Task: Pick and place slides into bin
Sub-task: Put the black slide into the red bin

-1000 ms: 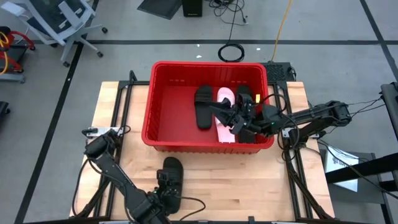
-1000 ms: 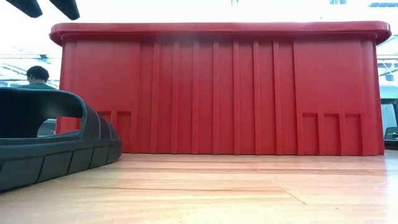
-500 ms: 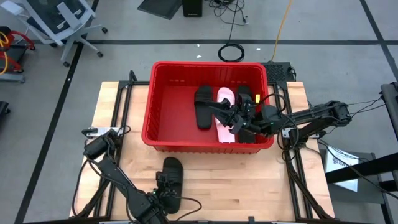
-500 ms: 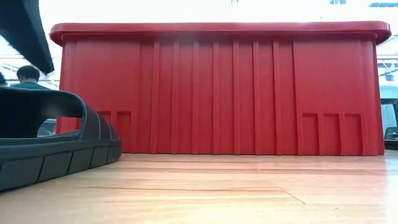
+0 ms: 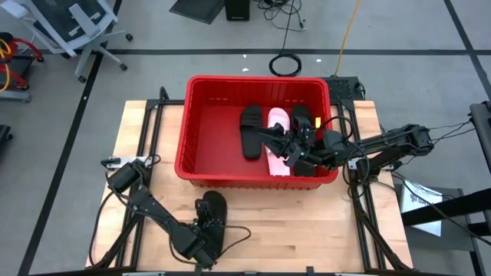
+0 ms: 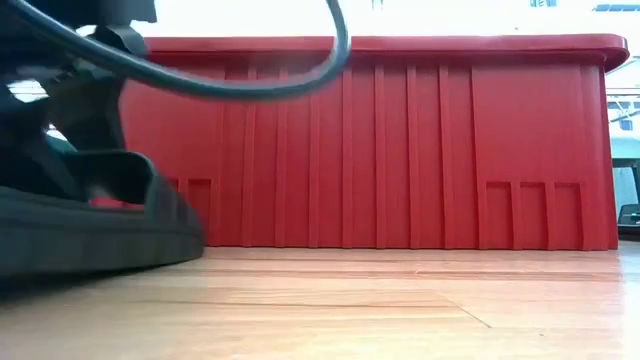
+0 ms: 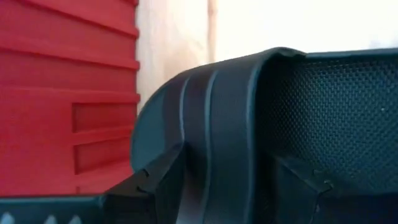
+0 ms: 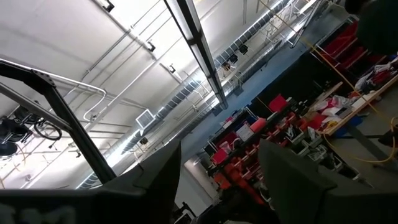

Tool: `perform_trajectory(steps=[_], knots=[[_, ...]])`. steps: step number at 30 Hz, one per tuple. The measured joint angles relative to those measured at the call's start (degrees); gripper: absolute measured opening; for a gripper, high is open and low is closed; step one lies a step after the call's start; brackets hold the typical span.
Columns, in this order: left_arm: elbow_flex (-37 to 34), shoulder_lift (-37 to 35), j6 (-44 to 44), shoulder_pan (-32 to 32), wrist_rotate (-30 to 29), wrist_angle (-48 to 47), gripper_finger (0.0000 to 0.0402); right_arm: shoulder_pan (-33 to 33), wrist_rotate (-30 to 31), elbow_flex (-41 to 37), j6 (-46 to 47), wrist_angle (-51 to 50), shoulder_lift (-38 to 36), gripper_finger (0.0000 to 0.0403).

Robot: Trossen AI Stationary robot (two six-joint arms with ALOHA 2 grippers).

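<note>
The left tool point(image 5: 205, 227) is down at the black slide point(image 5: 213, 211) on the counter point(image 5: 307, 222), just in front of the red bin point(image 5: 192, 123), and the wrist view fills with that slide's wide strap point(image 7: 211, 130), the fingers point(image 7: 155, 180) standing open on either side of it with nothing clamped yet. Here's the worry: the strap is a soft, rounded arch, so if the fingers close on its sloping edge rather than squarely across it, I'd expect the slide to squirm out or swing by one end on the lift. A dangling slide then has to clear the bin's rolled rim point(image 6: 400, 45), which from counter height stands tall right behind it; a low carry could catch the sole on that wall and knock it loose onto the counter. Over on the other side, the right tool point(image 5: 295, 147) hangs high over the bin above the slides already dropped there, two black ones point(image 5: 251, 130) and a pale pink one point(image 5: 278, 142), its fingers spread wide and gripping nothing, its camera tipped up at the ceiling. If it sits there during the drop, the two arms could crowd each other over the bin, and a slide carried high may bump that arm rather than reach the floor of the tub.
</note>
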Motion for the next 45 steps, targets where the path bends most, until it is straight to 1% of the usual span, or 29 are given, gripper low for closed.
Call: perform_trajectory(steps=[6, 9, 12, 18, 19, 25, 29, 34, 39, 43, 45], knots=[[-0.94, -0.17, 1.10, 3.31, 0.81, -0.47, 0.0202, 0.01, -0.02, 0.00, 1.05, 0.01, 0.00, 0.0205], [-0.44, -0.09, 4.28, 4.30, 0.67, -1.13, 0.0187, 0.00, -0.02, 0.00, 1.05, 0.02, 0.00, 0.0205], [0.29, -0.07, 7.38, 4.81, 0.58, -0.93, 0.0145, -0.01, -0.02, 0.00, 1.05, 0.02, 0.00, 0.0205], [0.37, -0.07, 9.45, 5.07, 2.40, -1.34, 0.0026, -0.01, -0.02, 0.00, 1.06, 0.02, 0.00, 0.0205], [0.37, -0.07, 9.45, 5.01, 2.77, -1.40, 0.0014, -0.01, -0.02, 0.00, 1.05, 0.02, 0.00, 0.0205], [0.37, -1.67, 8.73, 4.03, 5.00, -2.42, 0.0005, -0.01, -0.02, 0.00, 1.05, 0.03, -0.02, 0.0205], [0.37, -5.59, 8.24, 2.80, 6.34, -2.99, 0.0005, -0.01, -0.02, 0.00, 1.02, 0.04, -0.02, 0.0205], [0.37, -14.11, 4.36, 1.06, 5.79, -4.65, 0.0004, -0.01, 0.00, 0.00, 0.97, 0.02, -0.02, 0.0205], [0.39, -24.59, -0.17, 0.20, 4.32, -3.15, 0.0003, -0.01, 0.04, 0.00, 0.61, 0.02, -0.02, 0.0205], [0.39, -31.94, 0.57, 0.28, 1.93, 1.45, 0.0002, -0.01, 0.07, 0.00, -0.32, 0.02, -0.02, 0.0205], [0.39, -35.12, 1.67, 0.86, 1.15, 5.30, 0.0001, -0.01, 0.09, 0.00, -0.56, 0.02, -0.02, 0.0205]])
